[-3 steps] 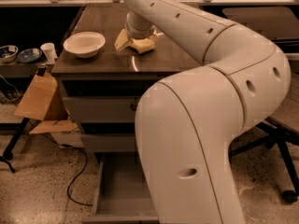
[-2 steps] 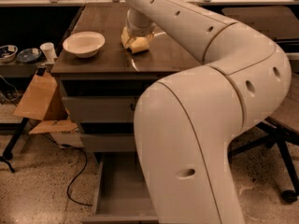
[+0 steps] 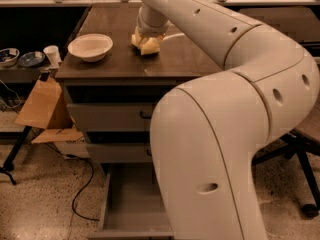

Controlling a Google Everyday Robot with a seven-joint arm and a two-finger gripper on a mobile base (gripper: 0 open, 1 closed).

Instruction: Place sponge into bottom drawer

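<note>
Far left: a paper cup (image 3: pixel 51 54) stands on a low side table, with a cardboard flap (image 3: pixel 42 104) below it.
White bowl (image 3: pixel 90 46): it rests on the cabinet top (image 3: pixel 195 64), in the upper left, near the sponge but apart from it.
Bottom drawer (image 3: pixel 127 204): it is pulled open at the bottom centre, and the part of its floor that shows is bare. The sponge is not yet inside.
Sponge (image 3: pixel 147 45): it is at the upper centre on the cabinet top, right under the wrist.
Gripper (image 3: pixel 149 34): it is directly above the sponge and touching it. I cannot tell whether it grasps the sponge.
Change: one second ago the gripper's fingers were spread wide; now they have closed together.
Meaning: probably the pickup is in progress. Lifting the sponge and carrying it down to the drawer remain.
Right: the big arm (image 3: pixel 225 134) hides much of the cabinet front.
</note>
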